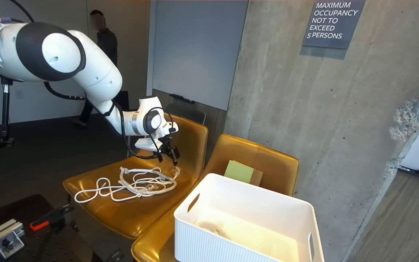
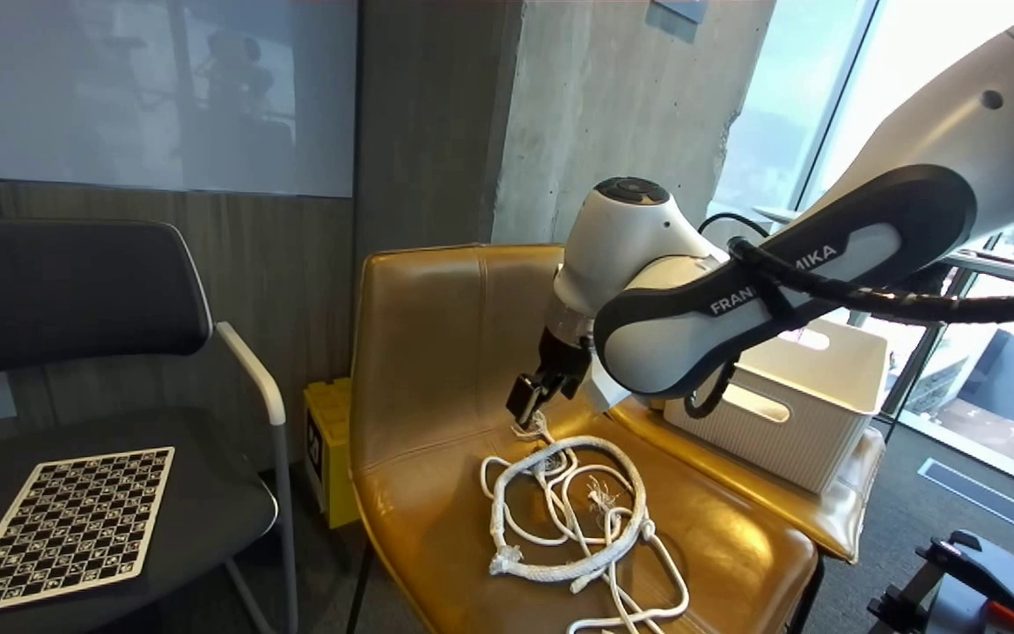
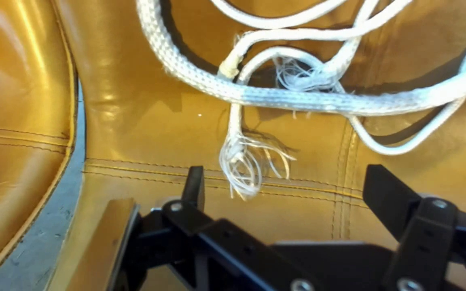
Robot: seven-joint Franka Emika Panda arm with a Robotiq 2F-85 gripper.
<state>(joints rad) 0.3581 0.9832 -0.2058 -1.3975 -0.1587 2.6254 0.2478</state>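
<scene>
My gripper (image 3: 284, 169) stands open with its black fingers (image 3: 390, 198) wide apart and nothing held between them. It points down over the seat of a tan leather chair (image 2: 437, 511), near the backrest. A white rope lies there in a tangle: a thick braided loop (image 3: 297, 100) and thinner cord (image 1: 89, 191) with knots. One frayed rope end (image 3: 239, 161) shows between the fingertips in the wrist view, nearer the left finger. Both exterior views place the gripper (image 1: 167, 159) just above that end of the rope; whether a fingertip touches it I cannot tell.
Beside the chair, a second tan chair (image 1: 267, 156) carries a white bin (image 1: 209, 240) and a green-and-brown block (image 1: 239, 171). A dark chair (image 2: 58, 299) holds a patterned board (image 2: 76, 519). A yellow box (image 2: 335, 449) stands between chairs. A person (image 1: 107, 42) is in the background.
</scene>
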